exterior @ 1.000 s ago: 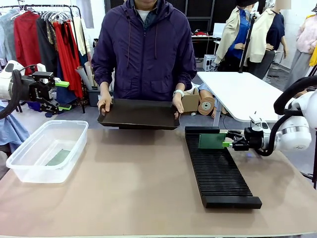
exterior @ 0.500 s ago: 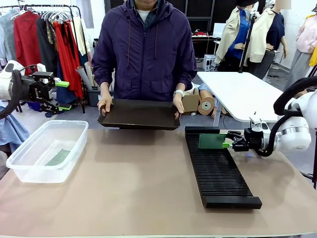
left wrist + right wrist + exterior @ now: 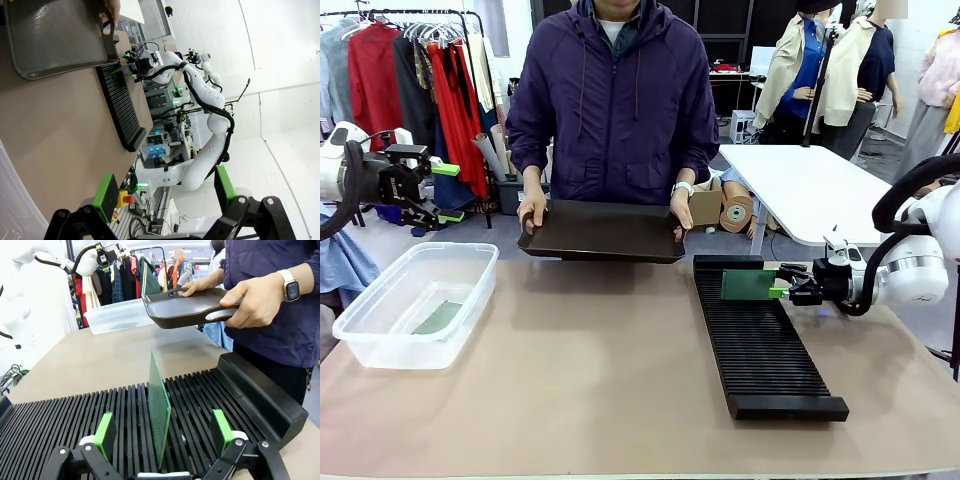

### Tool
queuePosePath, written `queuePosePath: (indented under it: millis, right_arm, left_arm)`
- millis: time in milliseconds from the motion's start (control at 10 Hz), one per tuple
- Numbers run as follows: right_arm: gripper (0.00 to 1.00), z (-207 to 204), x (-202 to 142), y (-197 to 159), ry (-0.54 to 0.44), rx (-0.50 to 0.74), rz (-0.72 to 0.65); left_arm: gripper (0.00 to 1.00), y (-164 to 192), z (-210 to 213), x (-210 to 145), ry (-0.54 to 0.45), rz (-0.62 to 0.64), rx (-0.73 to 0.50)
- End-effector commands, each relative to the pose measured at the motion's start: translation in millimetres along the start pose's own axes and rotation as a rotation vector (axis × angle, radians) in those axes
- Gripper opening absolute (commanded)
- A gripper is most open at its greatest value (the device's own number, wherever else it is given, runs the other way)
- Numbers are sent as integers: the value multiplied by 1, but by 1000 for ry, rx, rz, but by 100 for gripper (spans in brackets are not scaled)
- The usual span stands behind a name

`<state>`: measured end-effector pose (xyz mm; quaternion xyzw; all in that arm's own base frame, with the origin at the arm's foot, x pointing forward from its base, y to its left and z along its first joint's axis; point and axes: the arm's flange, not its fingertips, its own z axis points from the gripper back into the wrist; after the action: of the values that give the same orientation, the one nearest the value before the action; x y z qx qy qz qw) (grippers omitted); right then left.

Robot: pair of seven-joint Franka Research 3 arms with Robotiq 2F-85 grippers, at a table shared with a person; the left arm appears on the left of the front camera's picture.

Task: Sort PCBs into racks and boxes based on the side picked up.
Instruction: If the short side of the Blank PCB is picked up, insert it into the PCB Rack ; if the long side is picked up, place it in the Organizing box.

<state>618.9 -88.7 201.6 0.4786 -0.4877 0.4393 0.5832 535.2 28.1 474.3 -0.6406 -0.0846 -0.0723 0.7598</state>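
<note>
A green PCB (image 3: 160, 405) stands upright in a slot near the far end of the long black rack (image 3: 65, 425). My right gripper (image 3: 163, 426) is open around it, and both green pads (image 3: 105, 429) stand well clear of the board. From the front, that PCB (image 3: 748, 285) sits just left of the right gripper (image 3: 778, 292) on the rack (image 3: 765, 350). Another PCB (image 3: 440, 318) lies flat in the clear box (image 3: 380, 340) at the left. My left gripper (image 3: 445, 192) hangs open and empty, high beyond the box, and its pads (image 3: 106, 195) are spread wide.
A person at the far side holds a wide black tray (image 3: 603, 232) in both hands just above the table edge; the tray (image 3: 185, 310) hangs to the left of the rack's far end. The brown table (image 3: 590, 370) is bare between box and rack. A white table (image 3: 810, 190) stands behind at the right.
</note>
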Motion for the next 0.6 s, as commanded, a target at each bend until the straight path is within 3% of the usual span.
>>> queuePosePath:
  millis: [0, 500]
  right_arm:
    - [100, 0, 3, 0, 0, -1, 5]
    - [100, 0, 3, 0, 0, -1, 5]
  left_arm:
    - [100, -1, 1, 0, 0, 2, 7]
    - [100, -1, 1, 0, 0, 2, 7]
